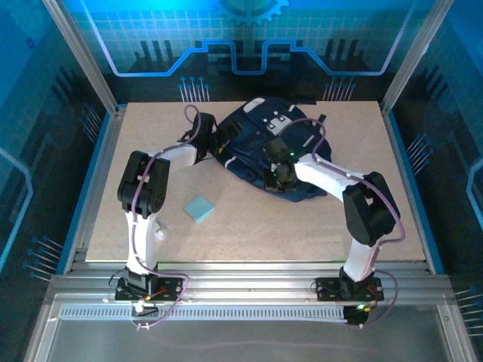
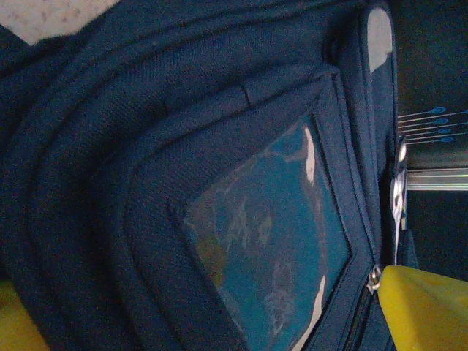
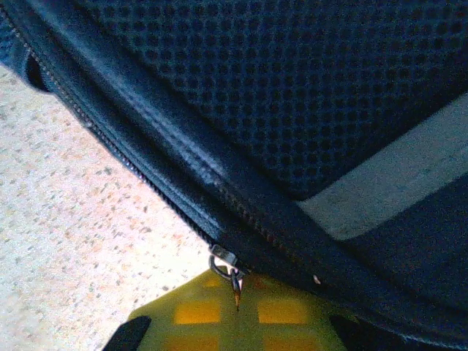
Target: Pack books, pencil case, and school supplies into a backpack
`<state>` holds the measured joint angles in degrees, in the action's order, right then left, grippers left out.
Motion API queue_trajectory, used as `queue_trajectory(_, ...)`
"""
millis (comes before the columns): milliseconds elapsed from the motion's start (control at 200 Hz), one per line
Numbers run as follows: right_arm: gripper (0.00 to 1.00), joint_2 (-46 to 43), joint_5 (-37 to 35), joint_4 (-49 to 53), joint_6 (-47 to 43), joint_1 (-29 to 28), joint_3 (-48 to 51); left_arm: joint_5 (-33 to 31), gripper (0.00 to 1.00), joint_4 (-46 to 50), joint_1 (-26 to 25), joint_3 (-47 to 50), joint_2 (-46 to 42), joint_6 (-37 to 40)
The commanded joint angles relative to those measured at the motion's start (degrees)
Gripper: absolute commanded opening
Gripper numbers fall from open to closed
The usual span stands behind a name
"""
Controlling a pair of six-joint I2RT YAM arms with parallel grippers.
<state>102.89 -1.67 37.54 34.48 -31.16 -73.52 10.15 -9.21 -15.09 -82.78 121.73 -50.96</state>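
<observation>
2 grippers crowd the backpack (image 1: 256, 136)
At its left edge the left gripper (image 1: 213, 143), fingers spread; at its near edge the right gripper (image 1: 281, 177), grip I cannot tell; light-blue pad (image 1: 200, 208) apart on open table (image 1: 362, 219).

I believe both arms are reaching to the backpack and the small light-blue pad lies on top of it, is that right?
Not quite: the light-blue pad lies on the table, apart from the backpack, as the top external view shows.
</observation>
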Motion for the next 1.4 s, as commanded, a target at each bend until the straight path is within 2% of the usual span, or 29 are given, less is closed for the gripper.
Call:
queue_trajectory(0, 0.0, -1.17, 12.86, 0.02, -0.78, 1.19, 1.53, 0.12, 0.99, 5.12, 0.97, -1.73, -1.8, 3.37)
queue_trajectory(260, 0.0, 4.17, 25.85, -8.52, 2.19, 1.18, -7.5, 1.33, 0.99, 3.1, 0.78, 17.32, -18.73, 1.57)
queue_trajectory(410, 0.0, 6.57, 28.67, -10.58, 3.49, 0.69, -10.91, 3.82, 0.96, -3.65, -0.03, 27.65, -24.61, -6.13)
queue_trajectory(595, 0.0, 5.48, 29.19, -13.16, 4.66, 0.05, -9.62, 0.74, 0.99, -7.61, -3.96, 32.06, -23.64, -11.17)
queue_trajectory(695, 0.0, 4.37, 30.06, -13.16, 4.77, -0.41, -8.49, 0.74, 0.99, -11.99, -5.27, 31.15, -19.68, -14.61)
queue_trajectory(795, 0.0, 2.91, 30.19, -13.16, 4.82, -1.18, -6.7, -0.23, 0.95, -12.45, -6.62, 28.27, -15.6, -15.19)
queue_trajectory(835, 0.0, 2.21, 30.73, -13.81, 5.31, -1.42, -5.53, -0.57, 0.92, -13.58, -6.92, 27.56, -14.09, -15.67)
queue_trajectory(885, 0.0, 1.58, 31.44, -14.25, 5.68, -1.7, -4.12, -0.53, 0.82, -15.84, -7.04, 26.8, -12.46, -15.99)
queue_trajectory(1016, 0.0, 0.37, 27.53, -7.6, 1.44, -1.68, -2.6, -1.79, 0.41, -19.17, -6.92, 25.97, -11.03, -15.7)
queue_trajectory(1096, 0.0, -0.49, 23.3, -1.92, -1.98, -0.48, -1.7, -2.5, 0.19, -17.46, -6.52, 24.97, -11.83, -13.35)
queue_trajectory(1151, 0.0, -1.07, 20.15, 1.81, -3.97, 0.77, -1.23, -2.68, 0.0, -15.84, -6.18, 24.32, -12.58, -11.54)
queue_trajectory(1396, 0.0, -2.09, 6.59, 14.63, -12.5, 5.78, -2.57, 0.53, 0.0, -10.84, -4.19, 22.78, -14.09, -6.32)
